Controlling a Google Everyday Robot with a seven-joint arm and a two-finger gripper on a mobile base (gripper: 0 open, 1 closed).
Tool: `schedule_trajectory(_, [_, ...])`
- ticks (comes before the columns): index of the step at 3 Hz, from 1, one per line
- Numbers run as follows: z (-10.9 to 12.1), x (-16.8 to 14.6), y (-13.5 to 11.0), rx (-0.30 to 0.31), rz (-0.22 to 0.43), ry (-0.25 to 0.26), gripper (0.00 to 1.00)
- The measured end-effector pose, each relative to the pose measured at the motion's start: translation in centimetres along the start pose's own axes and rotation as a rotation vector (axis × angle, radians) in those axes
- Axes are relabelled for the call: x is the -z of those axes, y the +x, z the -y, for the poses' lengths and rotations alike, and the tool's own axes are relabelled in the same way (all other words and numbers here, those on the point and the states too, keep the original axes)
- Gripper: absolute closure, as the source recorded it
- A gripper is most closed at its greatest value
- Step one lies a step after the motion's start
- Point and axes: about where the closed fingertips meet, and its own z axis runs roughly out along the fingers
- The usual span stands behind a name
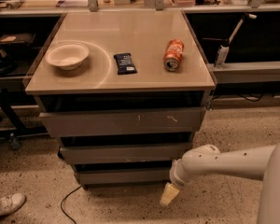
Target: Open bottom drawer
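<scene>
Plain grey bottom drawer (123,175), lowest of three stacked fronts; inside hidden. Cream-tipped hand (170,194) hung just off its lower right corner; whether spread or closed could not be told. Beige counter (130,31) above carried an upright white bowl (67,56), dark snack wrapper (125,63), and orange can (173,55) on its side.

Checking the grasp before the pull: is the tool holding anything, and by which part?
Nothing visibly held. The tool hangs just below the bottom drawer's right end.
</scene>
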Motion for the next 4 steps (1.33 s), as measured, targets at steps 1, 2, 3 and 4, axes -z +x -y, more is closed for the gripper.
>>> schedule_trajectory(1, [0.2, -4.7, 0.8, -0.007, 0.022, 0.001, 0.0])
schedule_trajectory(2, [0.4, -9.2, 1.8, -0.024, 0.067, -0.005, 0.0])
schedule_trajectory(3, [0.9, -12.3, 2.5, -0.032, 0.102, -0.007, 0.0])
schedule_trajectory(4, [2.3, -14.5, 2.7, -0.02, 0.126, -0.003, 0.0])
